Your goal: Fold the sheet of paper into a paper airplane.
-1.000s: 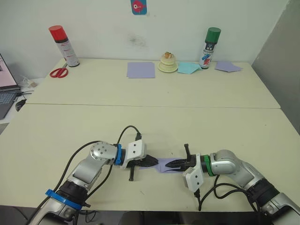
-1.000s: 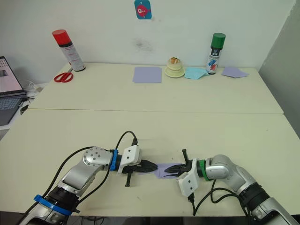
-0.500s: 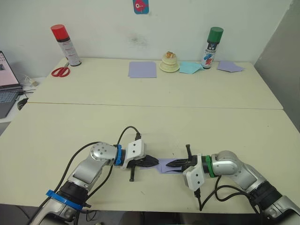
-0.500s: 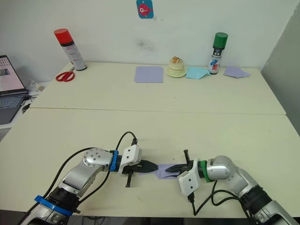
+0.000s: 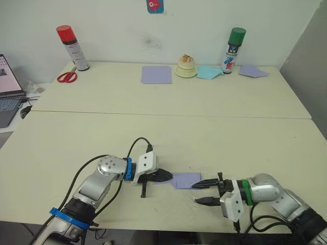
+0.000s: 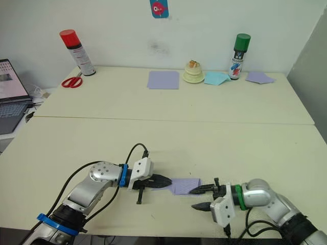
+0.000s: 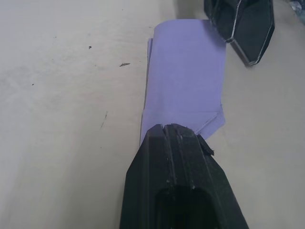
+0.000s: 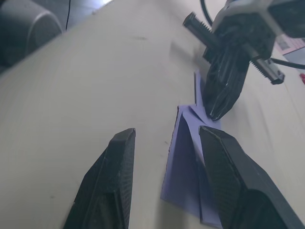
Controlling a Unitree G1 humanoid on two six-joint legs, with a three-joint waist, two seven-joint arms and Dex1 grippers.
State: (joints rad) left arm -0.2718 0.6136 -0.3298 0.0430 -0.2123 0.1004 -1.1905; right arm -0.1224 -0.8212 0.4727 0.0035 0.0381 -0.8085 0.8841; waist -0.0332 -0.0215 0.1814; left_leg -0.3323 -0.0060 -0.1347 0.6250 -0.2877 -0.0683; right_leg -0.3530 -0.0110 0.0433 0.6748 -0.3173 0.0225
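Observation:
The sheet of paper (image 5: 186, 180) is lavender, partly folded, and lies flat on the table near the front edge. My left gripper (image 5: 166, 177) is shut on its left end; in the left wrist view the closed fingertips (image 7: 178, 131) sit on the paper's (image 7: 186, 71) near folded edge. At the sheet's right end, my right gripper (image 5: 201, 193) is part open, one fingertip still over the paper. Along the right wrist view, its two spread fingers (image 8: 119, 167) flank the paper's (image 8: 183, 162) near end, with the left gripper (image 8: 224, 95) beyond.
Along the back of the table stand a red-capped spray can (image 5: 71, 48), scissors (image 5: 65, 77), a spare lavender sheet (image 5: 156, 74), a cream object (image 5: 186, 66), a pale blue paper (image 5: 208, 72), a green-capped can (image 5: 233, 43) and another lavender piece (image 5: 253, 71). A laptop (image 5: 7, 87) sits far left.
My right gripper has let go of the paper, drawn back to the right and opened. The sheet now lies flatter. The left gripper has stayed put.

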